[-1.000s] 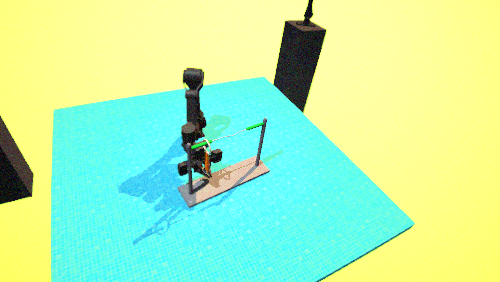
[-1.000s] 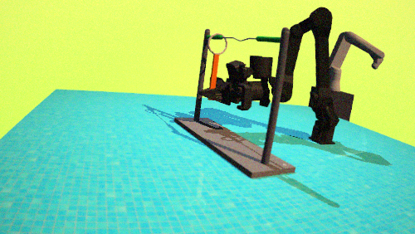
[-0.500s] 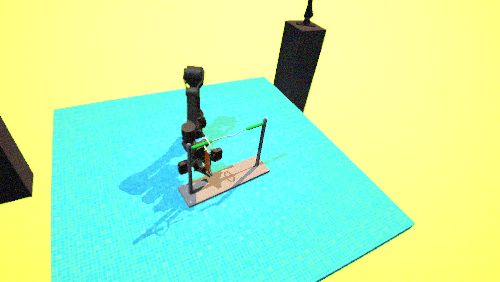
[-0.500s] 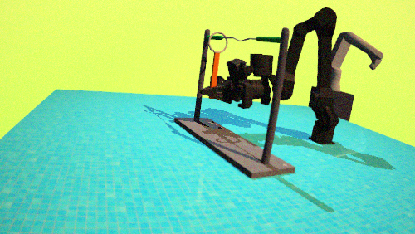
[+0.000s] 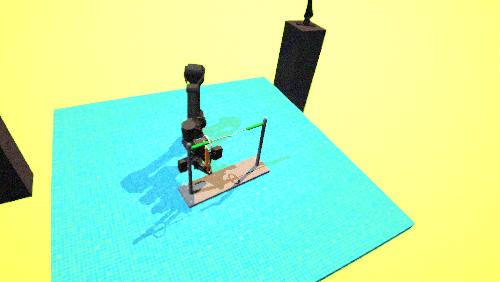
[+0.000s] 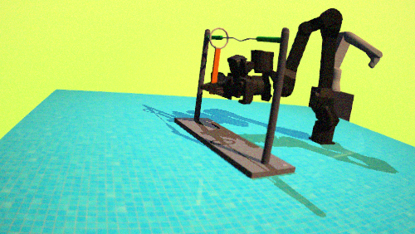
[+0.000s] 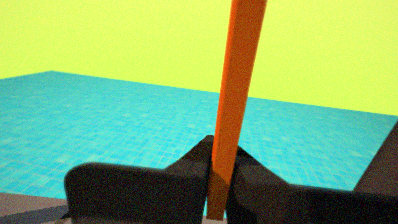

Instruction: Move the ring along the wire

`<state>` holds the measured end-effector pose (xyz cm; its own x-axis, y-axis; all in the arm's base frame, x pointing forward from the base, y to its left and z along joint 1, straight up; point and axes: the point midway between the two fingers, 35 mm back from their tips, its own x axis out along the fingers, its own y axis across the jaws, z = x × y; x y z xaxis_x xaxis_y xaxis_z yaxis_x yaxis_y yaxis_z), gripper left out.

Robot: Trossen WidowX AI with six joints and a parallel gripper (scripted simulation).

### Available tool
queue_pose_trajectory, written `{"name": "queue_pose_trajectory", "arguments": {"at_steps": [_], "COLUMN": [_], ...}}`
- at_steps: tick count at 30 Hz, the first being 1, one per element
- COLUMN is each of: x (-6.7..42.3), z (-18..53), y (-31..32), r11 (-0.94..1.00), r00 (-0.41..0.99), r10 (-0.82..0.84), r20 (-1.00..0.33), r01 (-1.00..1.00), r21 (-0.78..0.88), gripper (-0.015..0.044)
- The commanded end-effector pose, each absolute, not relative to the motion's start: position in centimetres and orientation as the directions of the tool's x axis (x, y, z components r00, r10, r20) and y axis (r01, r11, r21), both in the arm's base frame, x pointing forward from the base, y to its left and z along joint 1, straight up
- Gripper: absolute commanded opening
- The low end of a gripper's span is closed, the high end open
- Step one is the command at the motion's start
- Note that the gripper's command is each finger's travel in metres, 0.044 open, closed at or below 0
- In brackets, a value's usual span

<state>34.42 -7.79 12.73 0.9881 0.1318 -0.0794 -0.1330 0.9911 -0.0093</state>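
— On the blue tiled floor [image 6: 104, 174], what stands biggest beside the base board [image 6: 249, 159]?

— Behind the base board, the dark arm [image 6: 324, 62] rises from its foot and bends over toward the board's far end. Off the floor's edge, well away from the board, there is a tall dark block [image 5: 298, 62].

— And on the board itself?

— Two dark posts, one at each end: the near post [image 6: 275, 95] and the far post [image 6: 201, 75]. A wire [image 6: 240, 40] runs between their tops, green next to each post and thin grey in the middle.

— Where is the ring?

— The ring [image 6: 218, 38] hangs high above the board's far end, right beside the far post, with the green part of the wire passing through it. Its orange handle [image 6: 215, 65] drops straight down from it.

— What is the gripper doing?

— The gripper [image 7: 220, 170] reaches in level above the board, and its fingers are clenched on the lower end of the handle, one on each side, pressed against it in the wrist view.
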Motion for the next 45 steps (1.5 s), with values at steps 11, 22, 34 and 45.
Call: {"name": "queue_pose_trajectory", "arguments": {"at_steps": [11,22,34,45], "x": [34.5,34.4,34.3,34.1], "z": [12.9,12.9,12.9,12.9], "y": [-7.9,-7.0,-5.8,-4.7], "r11": [0.992,0.992,0.992,0.992], "r00": [0.989,0.989,0.989,0.989], "r10": [0.127,0.126,0.125,0.124], "r20": [-0.076,-0.077,-0.076,-0.076], "r01": [-0.128,-0.127,-0.126,-0.125], "r21": [-0.015,-0.012,-0.010,-0.008], "gripper": [-0.0150,-0.0150,-0.0150,-0.0150]}}
